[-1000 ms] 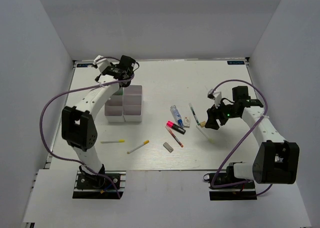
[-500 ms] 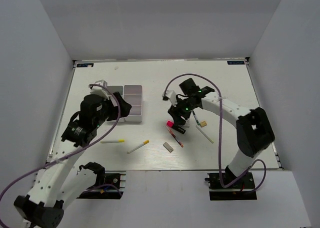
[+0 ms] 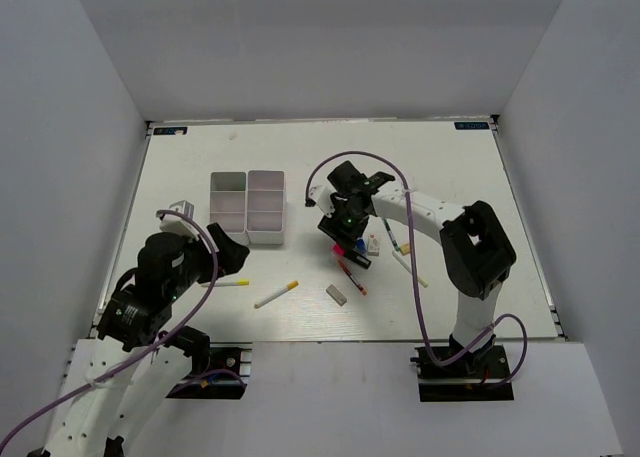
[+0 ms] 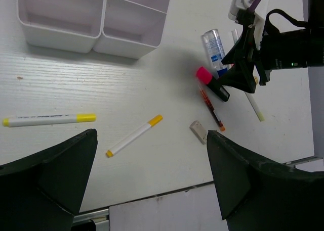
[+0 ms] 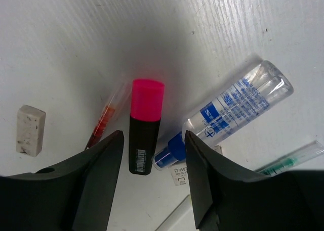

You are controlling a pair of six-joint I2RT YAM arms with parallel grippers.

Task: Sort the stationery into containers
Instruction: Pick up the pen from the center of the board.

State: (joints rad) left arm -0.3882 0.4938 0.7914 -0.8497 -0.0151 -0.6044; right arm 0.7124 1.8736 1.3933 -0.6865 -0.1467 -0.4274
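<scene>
The right arm's fingers (image 5: pixel 86 185) are hovering spread and empty, the pink highlighter (image 5: pixel 144 135) lying on the desk (image 5: pixel 71 44) between them. Centring on its black body should keep the tube (image 5: pixel 228 114), whose blue cap is touching it, out of the pinch. The left fingers (image 4: pixel 48 173) are gaping wide, holding nothing.

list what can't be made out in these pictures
- Top view: the right gripper covers the blue-capped tube.
- Left wrist view: the top edge cuts off the organizer; only two compartments show almost whole.
- Right wrist view: the green pen runs off the right edge.
- Right wrist view: the small labelled eraser is mostly behind that gripper, and its print is too small to read.
</scene>
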